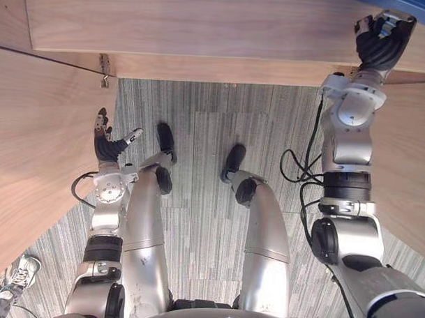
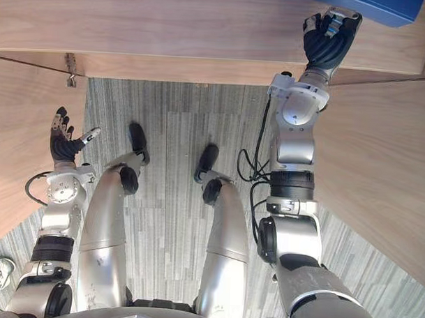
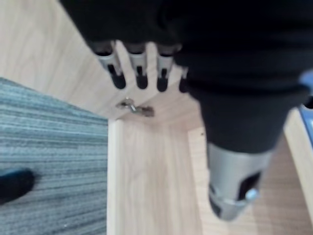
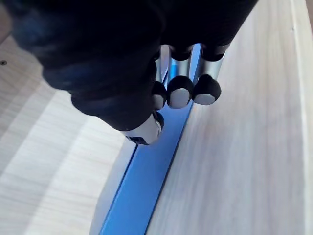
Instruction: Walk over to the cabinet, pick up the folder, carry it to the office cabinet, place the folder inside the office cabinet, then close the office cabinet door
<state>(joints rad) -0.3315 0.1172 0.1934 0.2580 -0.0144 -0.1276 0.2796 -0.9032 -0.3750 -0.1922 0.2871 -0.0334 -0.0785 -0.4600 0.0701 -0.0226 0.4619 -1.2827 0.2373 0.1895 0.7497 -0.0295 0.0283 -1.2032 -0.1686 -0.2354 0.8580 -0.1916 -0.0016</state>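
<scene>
Your right hand (image 2: 325,43) is raised to the far right corner of the cabinet (image 1: 203,26), right at the blue folder (image 2: 371,7), which lies on the wooden surface there with its near corner under the hand. In the right wrist view you can see the fingers (image 4: 178,95) curled into an empty fist in front of the folder's thin blue edge, so the hand is not gripping the folder. The folder runs as a narrow blue strip away from the fingers, between two pale wood faces. Your left hand (image 1: 107,147) hangs low on your left side, just beside the open door (image 1: 31,160) but apart from it, and it holds nothing. The fingers are straight and spread and the thumb stands out to the side. Past those fingers, the left wrist view shows the metal hinge (image 3: 134,107) where the door meets the cabinet. Grey striped carpet (image 1: 207,124) lies below the cabinet's front edge, and a person's shoe (image 1: 20,271) shows at your lower left.
</scene>
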